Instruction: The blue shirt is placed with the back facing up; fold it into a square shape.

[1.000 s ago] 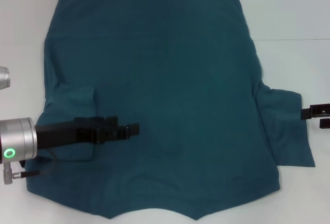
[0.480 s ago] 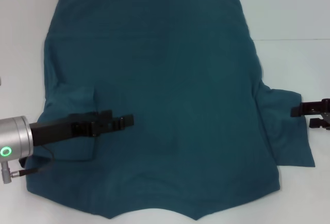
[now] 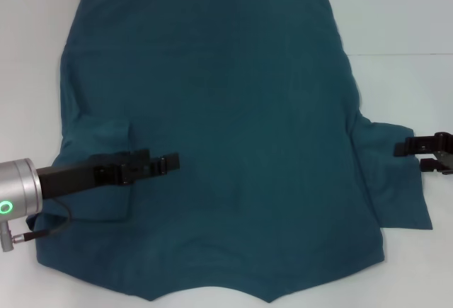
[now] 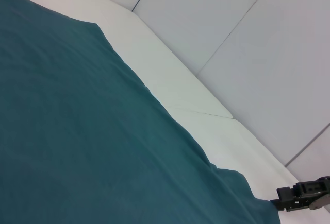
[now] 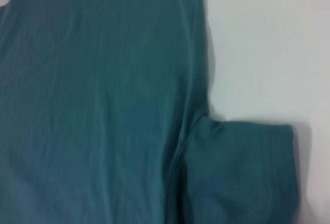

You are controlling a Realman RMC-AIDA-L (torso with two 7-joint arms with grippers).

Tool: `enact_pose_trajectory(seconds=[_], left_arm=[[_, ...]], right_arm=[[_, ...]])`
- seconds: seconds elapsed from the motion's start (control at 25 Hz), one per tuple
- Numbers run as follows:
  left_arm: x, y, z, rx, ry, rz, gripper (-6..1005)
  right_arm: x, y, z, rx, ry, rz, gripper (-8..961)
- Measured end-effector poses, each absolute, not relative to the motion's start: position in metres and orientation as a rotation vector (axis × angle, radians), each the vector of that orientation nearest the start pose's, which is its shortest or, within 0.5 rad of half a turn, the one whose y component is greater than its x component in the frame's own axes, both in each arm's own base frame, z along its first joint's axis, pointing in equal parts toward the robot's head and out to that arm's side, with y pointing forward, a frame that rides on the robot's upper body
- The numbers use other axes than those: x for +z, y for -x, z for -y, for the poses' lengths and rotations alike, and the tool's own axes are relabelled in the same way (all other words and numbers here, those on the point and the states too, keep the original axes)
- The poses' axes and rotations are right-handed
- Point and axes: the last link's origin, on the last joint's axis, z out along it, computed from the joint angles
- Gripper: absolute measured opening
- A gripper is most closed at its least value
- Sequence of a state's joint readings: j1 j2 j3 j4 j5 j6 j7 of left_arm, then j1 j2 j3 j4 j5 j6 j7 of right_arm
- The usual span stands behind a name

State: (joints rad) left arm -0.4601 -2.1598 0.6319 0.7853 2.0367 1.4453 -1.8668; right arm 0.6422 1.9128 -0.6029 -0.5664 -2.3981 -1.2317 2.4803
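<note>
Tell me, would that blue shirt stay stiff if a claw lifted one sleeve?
Probably not. The blue shirt lies flat with soft wrinkles, so it would likely droop and drag. Its left sleeve already lies folded over, suggesting thin, light cloth that bends easily.

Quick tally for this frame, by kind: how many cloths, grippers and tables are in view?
Cloths: 1, the blue shirt, lying back up.
Grippers: 2, the left gripper over the shirt's left side, the right gripper at the right sleeve's edge.
Tables: 1, the white table.
Total: 4.
</note>
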Motion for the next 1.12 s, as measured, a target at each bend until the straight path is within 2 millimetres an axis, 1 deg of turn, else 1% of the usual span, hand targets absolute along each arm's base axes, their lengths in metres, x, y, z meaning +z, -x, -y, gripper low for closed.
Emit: enact_pose_trajectory(seconds=[0.56, 1.0, 1.12], left_arm=[[-0.002, 0.279, -0.33, -0.758, 2.392, 1.298, 948], [-0.003, 0.281, -0.33, -0.756, 2.38, 1.302, 948], [-0.003, 0.281, -0.33, -0.756, 2.38, 1.303, 948]], right_arm=[[0.047, -0.33, -0.385, 0.329, 1.916, -1.874, 716], [0.044, -0.319, -0.39, 0.402, 1.941, -1.864, 709], [0.043, -0.319, -0.39, 0.394, 1.948, -1.863, 707]])
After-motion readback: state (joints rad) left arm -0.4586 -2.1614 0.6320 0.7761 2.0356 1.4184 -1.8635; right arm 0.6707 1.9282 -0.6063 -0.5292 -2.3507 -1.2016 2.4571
